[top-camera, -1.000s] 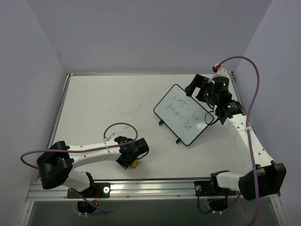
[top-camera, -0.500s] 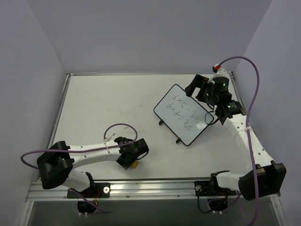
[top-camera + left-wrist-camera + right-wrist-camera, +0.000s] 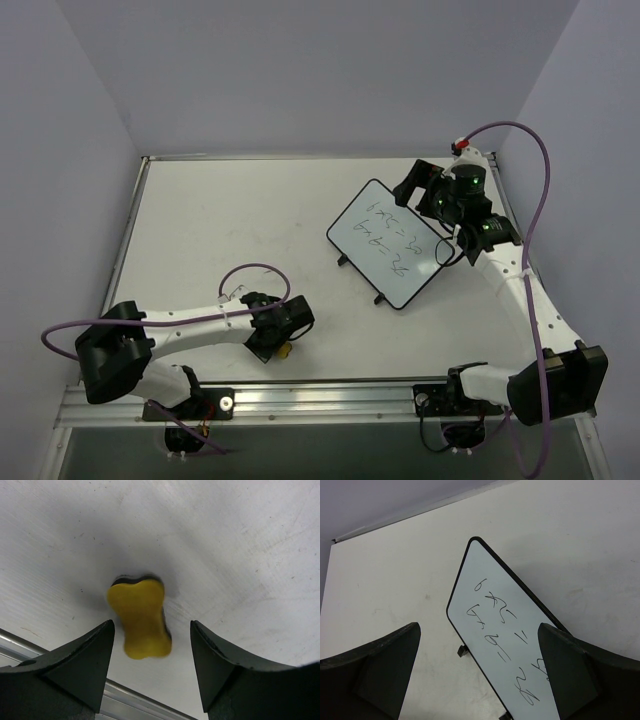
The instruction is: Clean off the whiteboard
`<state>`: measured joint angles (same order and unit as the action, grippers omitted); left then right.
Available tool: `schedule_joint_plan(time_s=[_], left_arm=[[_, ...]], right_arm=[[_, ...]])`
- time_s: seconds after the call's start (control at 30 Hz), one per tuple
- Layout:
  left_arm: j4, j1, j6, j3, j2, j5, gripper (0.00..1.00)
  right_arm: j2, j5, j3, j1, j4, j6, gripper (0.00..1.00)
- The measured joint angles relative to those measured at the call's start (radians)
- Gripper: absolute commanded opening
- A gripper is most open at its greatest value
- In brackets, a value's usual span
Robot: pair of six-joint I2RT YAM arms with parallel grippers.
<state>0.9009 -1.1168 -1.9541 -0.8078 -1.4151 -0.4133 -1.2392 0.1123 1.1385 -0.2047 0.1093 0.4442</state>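
Note:
The whiteboard (image 3: 390, 243) lies tilted on its small black feet at the right of the table, with black handwriting on it; it also shows in the right wrist view (image 3: 510, 630). My right gripper (image 3: 412, 186) hovers over its far right corner, open and empty, its midpoint (image 3: 479, 672) above the writing. A yellow bone-shaped sponge (image 3: 141, 616) with a black backing lies flat on the table near the front edge; only a bit of it shows in the top view (image 3: 286, 350). My left gripper (image 3: 151, 672) is open just above and in front of it, not touching.
The table's metal front rail (image 3: 60, 656) runs just in front of the sponge in the left wrist view. Purple cables (image 3: 252, 268) loop over both arms. Grey walls enclose the table on three sides.
The left gripper has shifted slightly toward the front edge over the sponge. The right arm and the whiteboard have stayed in place.

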Motion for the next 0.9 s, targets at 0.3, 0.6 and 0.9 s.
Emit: schedule_joint_plan(time_s=[0.3,0.6,0.9], left_arm=[[0.001,0.0,0.003,0.0,0.013,-0.001,0.79],[0.0,0.0,0.002,0.0,0.013,0.0,0.73],[-0.001,0.005,0.002,0.0,0.001,0.0,0.71]], right_arm=[[0.0,0.0,0.0,-0.001,0.0,0.0,1.0],[0.0,0.0,0.0,-0.001,0.0,0.0,1.0],[0.0,0.0,0.0,-0.001,0.0,0.0,1.0]])
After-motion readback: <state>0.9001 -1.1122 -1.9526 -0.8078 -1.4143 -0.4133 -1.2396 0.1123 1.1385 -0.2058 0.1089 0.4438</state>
